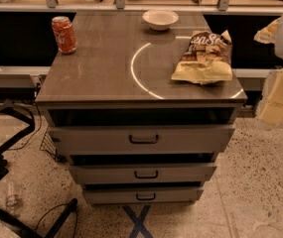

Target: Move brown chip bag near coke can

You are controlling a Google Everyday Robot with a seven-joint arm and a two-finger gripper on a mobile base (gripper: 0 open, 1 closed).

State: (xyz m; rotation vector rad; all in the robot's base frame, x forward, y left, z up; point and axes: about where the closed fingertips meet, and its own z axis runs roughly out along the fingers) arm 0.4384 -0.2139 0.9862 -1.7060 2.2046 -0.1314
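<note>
Coke can upright at back-left corner of the drawer cabinet top. White bowl at the top's back edge, right of centre. Brown chip bag lies flat by the top's right edge, well apart from the can. Gripper hangs beyond the cabinet's right side, apart from the bag; it is wide open.

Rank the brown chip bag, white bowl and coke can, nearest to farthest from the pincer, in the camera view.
The pincer hangs beside the cabinet, off its right edge.
1. brown chip bag, right side.
2. white bowl, back centre.
3. coke can, back left.
</note>
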